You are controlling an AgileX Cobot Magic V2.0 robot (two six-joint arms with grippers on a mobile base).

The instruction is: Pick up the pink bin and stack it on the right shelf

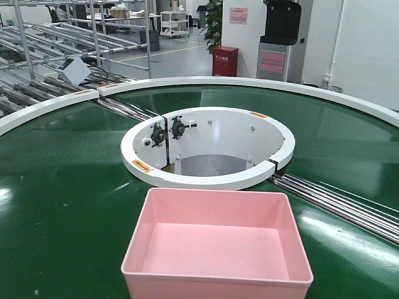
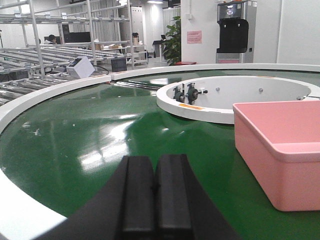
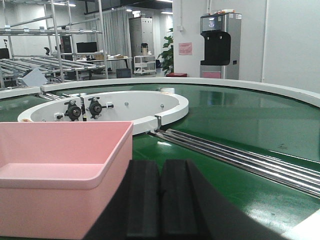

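The pink bin (image 1: 217, 249) sits empty on the green conveyor belt (image 1: 62, 187), close to the camera at the bottom centre. In the left wrist view the pink bin (image 2: 282, 150) stands to the right of my left gripper (image 2: 156, 172), apart from it; the two black fingers are pressed together with nothing between them. In the right wrist view the pink bin (image 3: 60, 170) lies to the left of my right gripper (image 3: 160, 175), whose fingers are also shut on nothing, just beside the bin's right wall. The right shelf is out of view.
A white ring (image 1: 209, 146) surrounds a round opening in the middle of the belt, just beyond the bin. Steel rollers (image 1: 346, 199) cross the belt at right. Roller racks (image 1: 37, 75) stand at the far left. A red box (image 1: 225, 61) and a dispenser (image 1: 282, 37) are behind.
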